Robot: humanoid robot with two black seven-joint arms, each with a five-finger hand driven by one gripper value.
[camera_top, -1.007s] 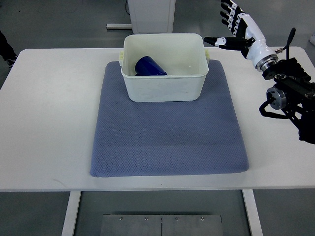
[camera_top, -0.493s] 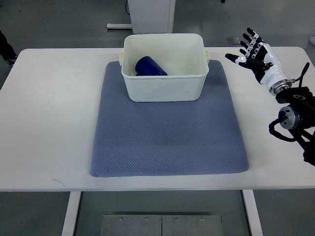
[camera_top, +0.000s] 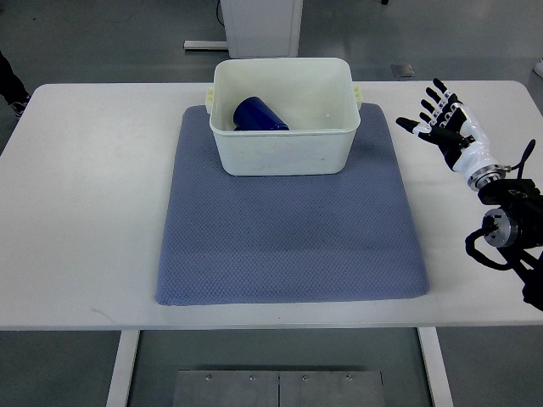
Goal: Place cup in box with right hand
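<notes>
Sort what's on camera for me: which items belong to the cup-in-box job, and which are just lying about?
Job items:
- blue cup, on its side inside the box
- white box, on the mat's far end
- right hand, fingers spread, holding nothing, over the table right of the box

Just there:
- blue-grey mat
- white table
- white cabinet base beyond the table

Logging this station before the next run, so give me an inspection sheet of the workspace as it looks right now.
Surface: white table, blue mat in the middle.
Job's things: blue cup lying on its side inside the white box, which sits on the mat's far edge.
Clutter: nothing seen.
Hands: right hand open, empty, over the table right of the box; left not in view.
Cables: thin black cable at the right wrist.
Surroundings: grey floor, white cabinet base behind.
</notes>
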